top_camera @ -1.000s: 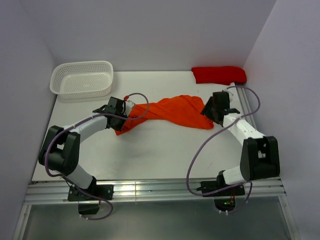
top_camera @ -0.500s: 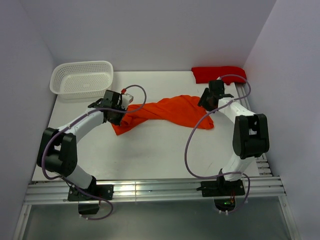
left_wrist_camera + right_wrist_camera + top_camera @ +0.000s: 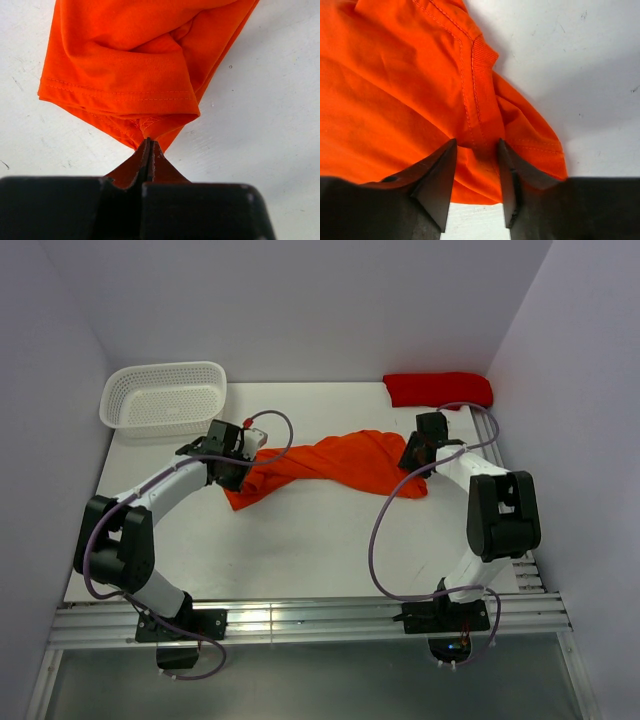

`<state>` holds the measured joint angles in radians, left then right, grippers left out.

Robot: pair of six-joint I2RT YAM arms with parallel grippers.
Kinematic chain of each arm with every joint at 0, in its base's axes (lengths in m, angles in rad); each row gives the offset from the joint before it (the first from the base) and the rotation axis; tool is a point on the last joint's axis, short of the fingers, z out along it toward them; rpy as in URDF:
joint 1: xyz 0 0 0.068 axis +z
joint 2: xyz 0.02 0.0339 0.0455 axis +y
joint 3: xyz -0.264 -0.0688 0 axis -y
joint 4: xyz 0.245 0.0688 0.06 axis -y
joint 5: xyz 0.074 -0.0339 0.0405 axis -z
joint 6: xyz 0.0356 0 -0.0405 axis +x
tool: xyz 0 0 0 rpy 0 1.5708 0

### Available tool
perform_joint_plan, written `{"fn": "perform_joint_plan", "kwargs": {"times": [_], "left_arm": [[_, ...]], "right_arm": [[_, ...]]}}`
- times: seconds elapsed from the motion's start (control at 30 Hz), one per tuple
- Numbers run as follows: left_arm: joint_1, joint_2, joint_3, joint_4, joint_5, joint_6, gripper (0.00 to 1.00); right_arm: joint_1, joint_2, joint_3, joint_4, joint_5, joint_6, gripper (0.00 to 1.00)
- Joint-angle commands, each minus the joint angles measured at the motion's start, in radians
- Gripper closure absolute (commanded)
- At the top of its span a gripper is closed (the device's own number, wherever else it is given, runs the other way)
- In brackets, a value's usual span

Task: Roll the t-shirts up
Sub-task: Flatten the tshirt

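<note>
The orange t-shirt (image 3: pixel 330 465) lies bunched on the surface (image 3: pixel 320 540). The left tool (image 3: pixel 149 150) stays clamped on its hemmed edge. The right tool (image 3: pixel 476 145) has moved onto the collar, jaws apart but narrowing, so spreading can probably begin soon.

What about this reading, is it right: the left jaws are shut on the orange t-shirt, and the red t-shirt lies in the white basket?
No: the red t-shirt lies on the table at the far right corner, apart from the white basket, as the top external view shows. The rest stands.
</note>
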<state>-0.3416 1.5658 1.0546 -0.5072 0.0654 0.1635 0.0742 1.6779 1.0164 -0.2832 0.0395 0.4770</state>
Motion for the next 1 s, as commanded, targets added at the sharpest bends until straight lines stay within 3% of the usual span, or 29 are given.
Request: {"fn": "perform_joint_plan", "kwargs": {"times": [0.0,0.1,0.23,0.27,0.77,0.97], "left_arm": [[0.003,-0.021,0.048,-0.010,0.019,-0.001,1.00],[0.003,-0.021,0.062,-0.014,0.020,-0.005,1.00],[0.009,-0.026,0.077,-0.017,0.014,-0.009,1.00],[0.013,-0.035,0.082,-0.022,0.016,-0.009,1.00],[0.222,-0.153,0.320,-0.178,0.137,0.030,1.00],[0.224,-0.119,0.245,-0.185,0.302,0.056,1.00]], "right_arm": [[0.003,0.011,0.056,0.015,-0.004,-0.021,0.57],[0.004,0.020,0.080,0.003,-0.009,-0.028,0.67],[0.004,-0.007,0.105,-0.034,0.002,-0.034,0.97],[0.004,-0.021,0.111,-0.043,0.008,-0.035,1.00],[-0.005,-0.369,0.372,-0.243,0.131,-0.018,1.00],[-0.007,-0.412,0.416,-0.290,0.109,-0.023,1.00]]}}
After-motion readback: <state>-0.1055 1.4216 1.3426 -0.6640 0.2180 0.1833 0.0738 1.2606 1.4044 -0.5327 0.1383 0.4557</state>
